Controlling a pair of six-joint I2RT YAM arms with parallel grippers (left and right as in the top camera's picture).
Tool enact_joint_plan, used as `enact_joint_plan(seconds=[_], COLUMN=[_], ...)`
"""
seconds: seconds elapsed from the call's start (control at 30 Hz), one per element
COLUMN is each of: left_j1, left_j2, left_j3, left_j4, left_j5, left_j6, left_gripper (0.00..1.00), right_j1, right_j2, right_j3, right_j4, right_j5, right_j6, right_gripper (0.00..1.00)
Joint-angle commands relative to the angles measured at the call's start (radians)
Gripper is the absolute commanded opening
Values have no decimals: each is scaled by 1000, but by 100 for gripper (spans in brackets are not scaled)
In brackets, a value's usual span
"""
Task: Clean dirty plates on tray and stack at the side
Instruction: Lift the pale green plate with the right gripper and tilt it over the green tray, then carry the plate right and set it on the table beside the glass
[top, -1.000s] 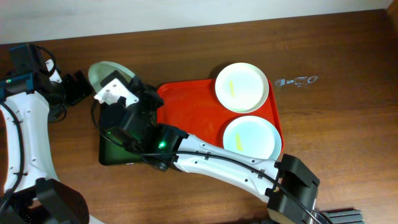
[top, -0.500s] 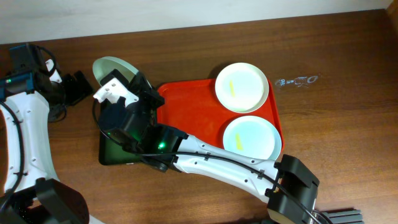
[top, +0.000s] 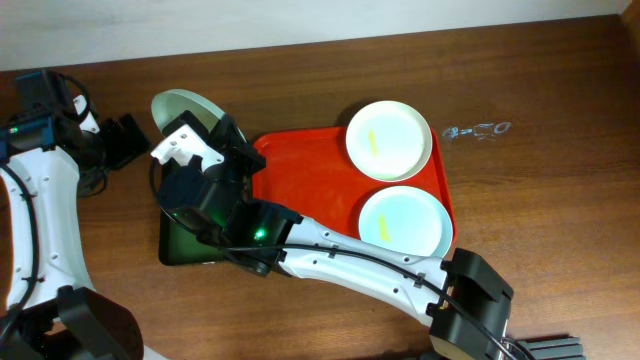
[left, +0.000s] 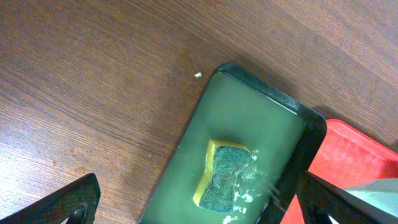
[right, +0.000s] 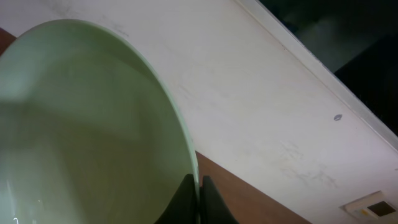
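Mint plate (right: 81, 124), rim tight in the closed right gripper (right: 200, 199); left gripper (left: 199, 205) wide open, empty

Glossy plastic tray (top: 310, 175) (wood-grain table (top: 540, 120)).

Green-topped yellow sponge (left: 225, 174) in a dark green tray (left: 249, 112) on the wooden table (left: 93, 93), orange-red tray (left: 354, 155) just beside

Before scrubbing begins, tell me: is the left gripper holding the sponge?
No, the sponge lies in the green tray, clear of the open left gripper.
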Motion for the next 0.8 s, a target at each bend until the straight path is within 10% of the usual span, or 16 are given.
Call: enact_joint_plan(seconds=[0.0,0.37,0.77], left_j1=[2,2,2], left_j2=[-4,-4,-4], left_j3=[16,16,16], left_j4=[0,0,0], left_j5=[13,13,13], left_j6=[-10,-10,-10], left_gripper=[99,99,99], right_j1=[3,3,-182], right_j2=[-21,-21,-21], right_j3=[22,22,22], right_j4=[7,6,-369], right_j5=[24,24,-604], right_j6=[5,17,727], right_gripper=[4,4,4])
